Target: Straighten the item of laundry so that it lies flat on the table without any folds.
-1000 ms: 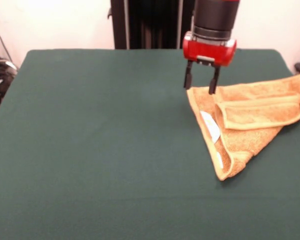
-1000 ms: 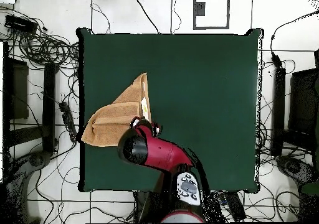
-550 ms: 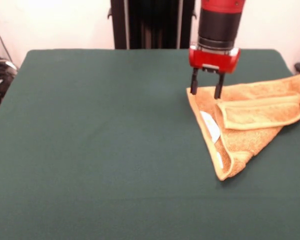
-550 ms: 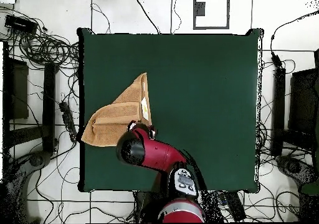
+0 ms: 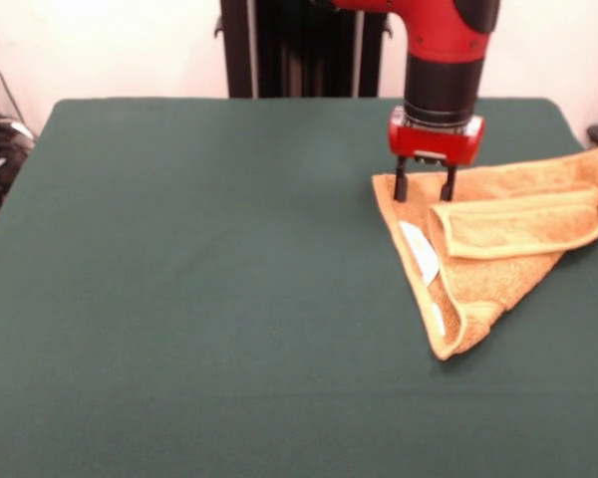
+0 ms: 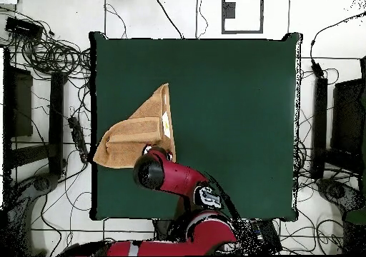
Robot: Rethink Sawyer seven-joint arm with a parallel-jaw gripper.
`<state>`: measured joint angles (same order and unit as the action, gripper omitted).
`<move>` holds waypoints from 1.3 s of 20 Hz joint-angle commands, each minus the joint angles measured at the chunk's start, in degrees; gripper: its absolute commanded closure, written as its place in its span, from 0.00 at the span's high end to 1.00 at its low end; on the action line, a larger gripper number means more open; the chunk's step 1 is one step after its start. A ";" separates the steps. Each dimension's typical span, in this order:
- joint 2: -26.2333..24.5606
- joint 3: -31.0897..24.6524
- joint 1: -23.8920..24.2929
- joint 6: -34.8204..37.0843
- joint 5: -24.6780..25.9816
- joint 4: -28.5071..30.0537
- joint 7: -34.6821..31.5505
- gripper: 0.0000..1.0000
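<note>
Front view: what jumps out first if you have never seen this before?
The red and black arm's gripper comes down from the top, fingers open over a corner of the orange-tan towel. The towel lies folded into a rough triangle at the right side of the dark green table, spilling over its edge.

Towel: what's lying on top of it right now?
A folded-over flap of the towel itself, plus a white tag. The open end effector stands at its far corner. Whatever is under the flap is covered.
</note>
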<state>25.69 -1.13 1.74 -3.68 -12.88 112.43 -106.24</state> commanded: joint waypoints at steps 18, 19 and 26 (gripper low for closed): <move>-3.87 -7.68 0.32 -2.94 -0.43 0.55 -12.82 0.00; -3.84 -7.67 0.37 -3.07 -0.33 0.60 -12.81 0.00; -3.25 -7.09 -0.26 -3.64 -0.66 1.09 -13.43 0.00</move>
<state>25.72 -1.65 2.66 -3.84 -12.84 112.75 -106.24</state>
